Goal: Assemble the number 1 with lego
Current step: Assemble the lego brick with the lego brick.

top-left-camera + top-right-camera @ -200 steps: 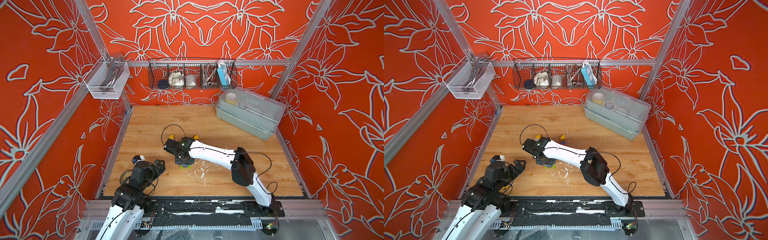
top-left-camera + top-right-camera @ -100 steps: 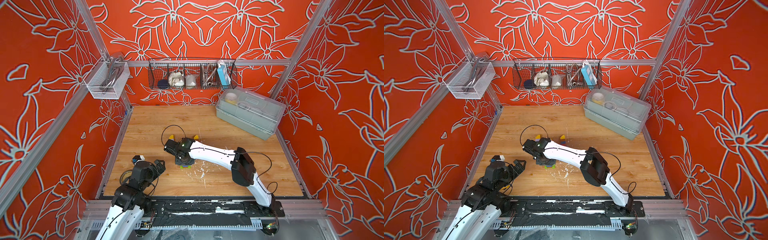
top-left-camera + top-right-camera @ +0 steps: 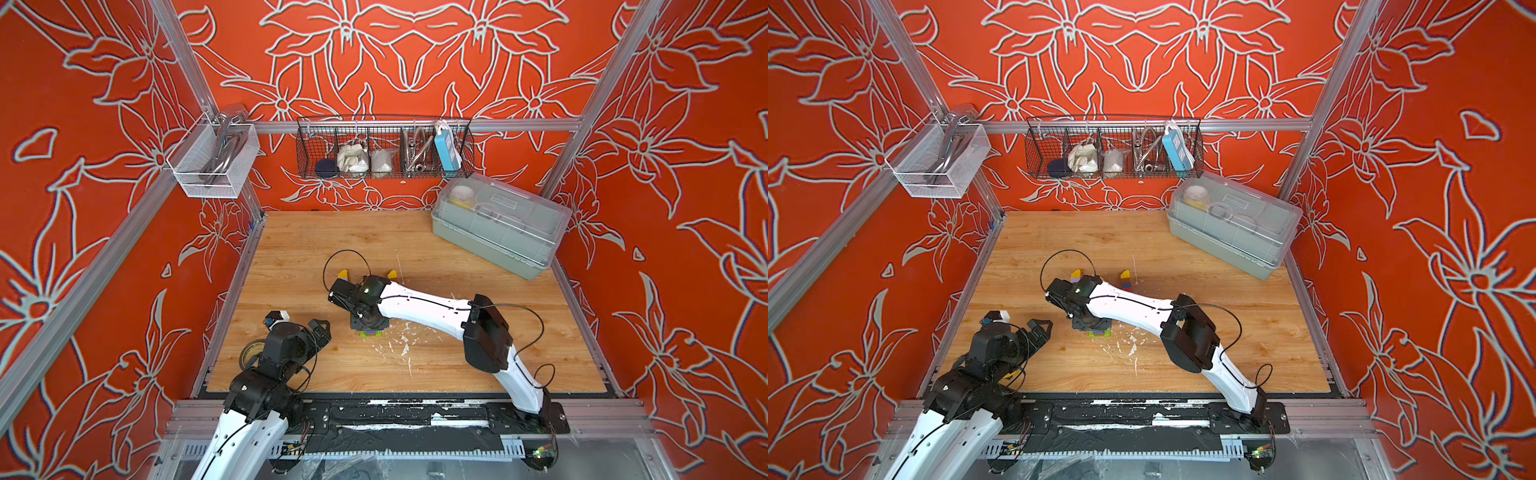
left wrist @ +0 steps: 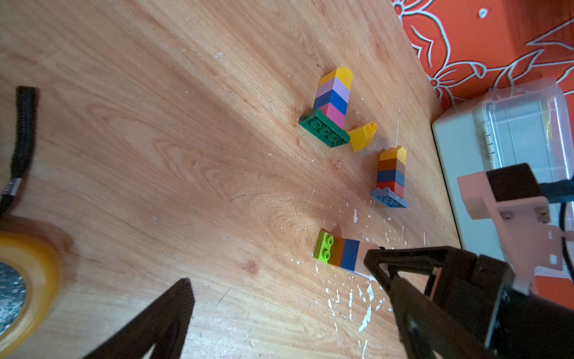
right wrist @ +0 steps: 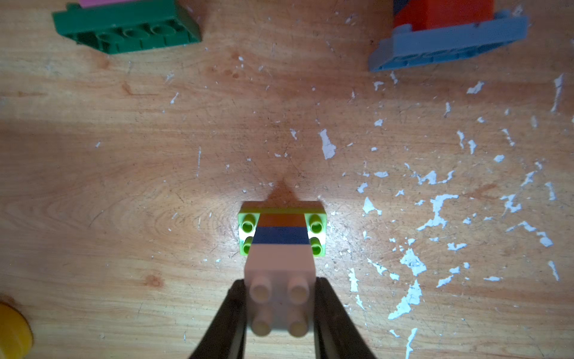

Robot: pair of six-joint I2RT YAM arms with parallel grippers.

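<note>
Setting: an enclosed robot test cell of laboratory type. Indicators:
- An aluminium profile frame (image 3: 519,124) carries orange floral wall panels (image 3: 415,50) on the left, far and right sides.
- Two robot arms, left (image 3: 245,436) and right (image 3: 419,305), are mounted on a black base rail (image 3: 395,415) at the near edge of a wooden tabletop (image 3: 332,241).
- A wire basket (image 3: 307,149) of supplies hangs on the far wall.
- A lidded plastic box (image 3: 498,224) sits far right.

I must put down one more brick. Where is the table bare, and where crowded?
Bare: the far strip between back wall and green-based stack, left of the storage box. Crowded: around the lime-based stack in the right tool, toward the blue-based stack.
</note>
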